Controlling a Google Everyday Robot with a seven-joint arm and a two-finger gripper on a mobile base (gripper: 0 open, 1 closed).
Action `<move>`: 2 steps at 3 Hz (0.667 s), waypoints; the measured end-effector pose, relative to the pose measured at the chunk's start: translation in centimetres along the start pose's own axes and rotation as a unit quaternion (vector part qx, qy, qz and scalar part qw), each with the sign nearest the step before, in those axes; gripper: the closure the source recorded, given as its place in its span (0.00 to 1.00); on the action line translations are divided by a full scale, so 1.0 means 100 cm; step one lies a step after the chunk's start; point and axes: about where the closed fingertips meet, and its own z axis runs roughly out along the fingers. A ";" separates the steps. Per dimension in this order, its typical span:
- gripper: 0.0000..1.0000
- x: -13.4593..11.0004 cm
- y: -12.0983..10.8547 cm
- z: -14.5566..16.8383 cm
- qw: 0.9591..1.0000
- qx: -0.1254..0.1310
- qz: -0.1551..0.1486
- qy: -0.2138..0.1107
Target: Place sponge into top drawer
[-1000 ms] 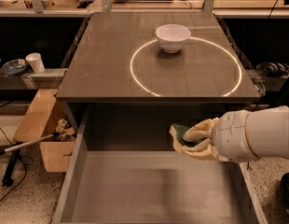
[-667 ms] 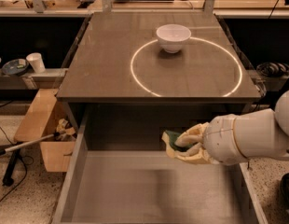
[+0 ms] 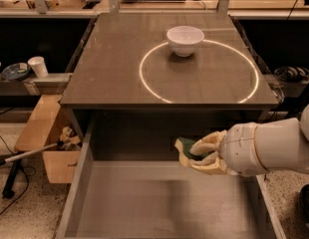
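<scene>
The top drawer [image 3: 144, 203] is pulled open below the table's front edge, wide and grey with a flat bottom and low side walls. My gripper [image 3: 199, 155] reaches in from the right on a white arm and is shut on the sponge [image 3: 187, 148], dark green on top with yellow foam below. It holds the sponge above the drawer's back right part, just under the table's front edge. The fingers [image 3: 208, 144] cover most of the sponge's right side.
A white bowl [image 3: 185, 39] stands on the table [image 3: 119, 68] at the back edge of a lit white ring. A wooden box [image 3: 45, 138] sits on the floor to the left. A white cup [image 3: 38, 66] and a dish stand on a left shelf.
My gripper has barely moved with the sponge, still over the open drawer. The bowl and the drawer have not moved.
</scene>
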 end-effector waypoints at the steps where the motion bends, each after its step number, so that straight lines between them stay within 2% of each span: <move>1: 1.00 -0.001 -0.002 0.006 1.000 0.004 0.005 -0.015; 2: 1.00 0.000 -0.003 0.015 1.000 0.007 0.011 -0.022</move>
